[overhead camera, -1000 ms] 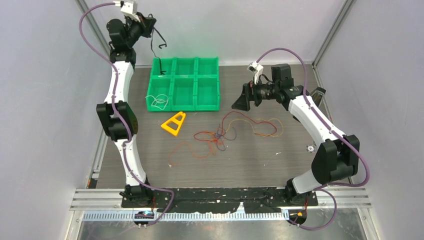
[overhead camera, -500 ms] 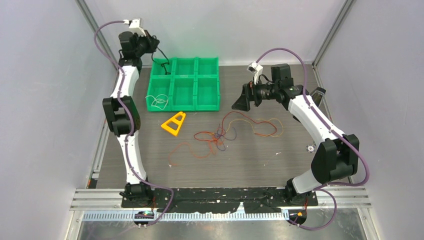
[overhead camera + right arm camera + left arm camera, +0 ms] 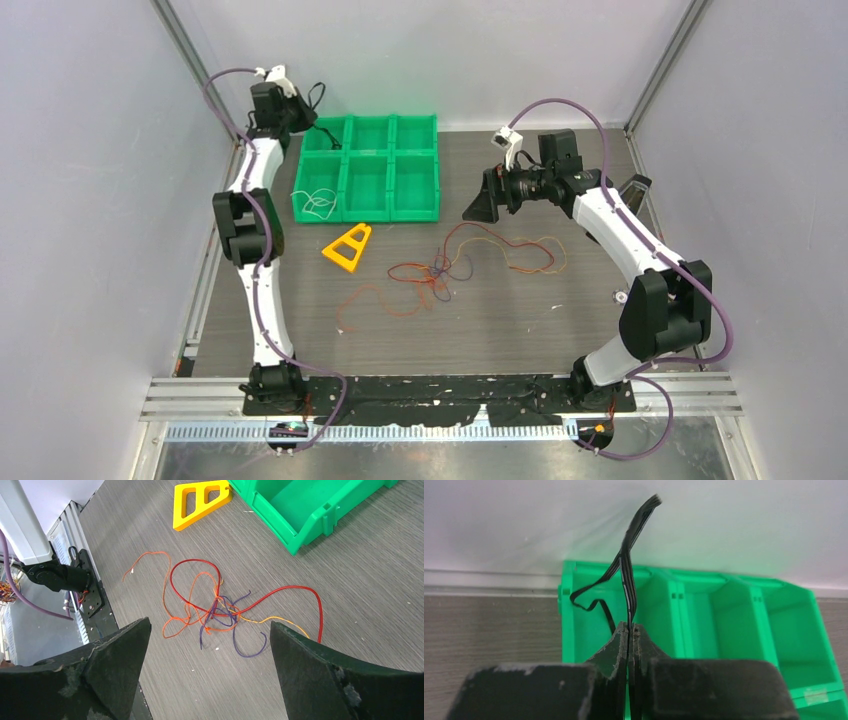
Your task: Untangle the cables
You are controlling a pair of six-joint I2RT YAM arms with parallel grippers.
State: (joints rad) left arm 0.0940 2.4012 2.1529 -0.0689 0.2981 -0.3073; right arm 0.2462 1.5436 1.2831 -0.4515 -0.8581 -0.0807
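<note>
Left arm has swung down and in toward the bin since a sec ago, and the black cable (image 3: 625, 570) that hung long from it then now has a loop sticking up past the grip; right arm has barely shifted. Left tool (image 3: 629, 626) is clenched on that 1 black cable: fingers pressed flat together, strand running up from betw. them, with a loop drooping off to the left in front of the green bin (image 3: 366, 214). From the top view this tool sits just behind the bin's back-left corner and the cable's tail drops toward the back-left compartment; can't tell if it touches the bottom. 1 bin, 6 compartments, 2 rows of 3. 1 white cable (image 3: 318, 203) lies curled in the front-left compartment. Right tool (image 3: 210, 625) is released, jaws spread wide w/ nothing betw. them, hanging above the tabletop (image 3: 520, 320) to the right of the bin. Below it lies the tangle (image 3: 217, 611), on the tabletop in front of the bin, betw. the 2 arms. In it: 1 long red cable (image 3: 295, 589) looping out to both sides, purple strands (image 3: 250, 652) crossing at the knot, orange strands (image 3: 172, 622) trailing off toward the left arm's side, and 1 thin yellow-orange strand (image 3: 280, 620); how many orange and purple, can't tell. 1 yellow triangular piece (image 3: 200, 500) lies flat betw. bin and tangle, apart from both.
</note>
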